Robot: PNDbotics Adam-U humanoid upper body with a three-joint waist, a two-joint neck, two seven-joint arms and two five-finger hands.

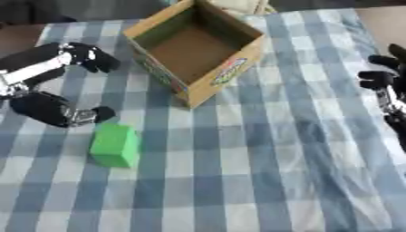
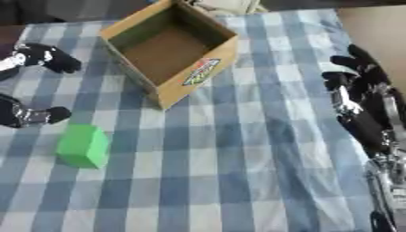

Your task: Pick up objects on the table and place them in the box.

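Now the green block (image 1: pixel 115 145) lies on the counter's (image 1: pixel 262 181) blue and white checked cloth, in front of the open cardboard box (image 1: pixel 195 45) and apart from it. Just beside the block, at the view's left edge, the left hand (image 1: pixel 55 111) hovers with fingers spread, holding nothing. Over at the right edge the right hand (image 2: pixel 357 97) rests open and empty, fingers up.
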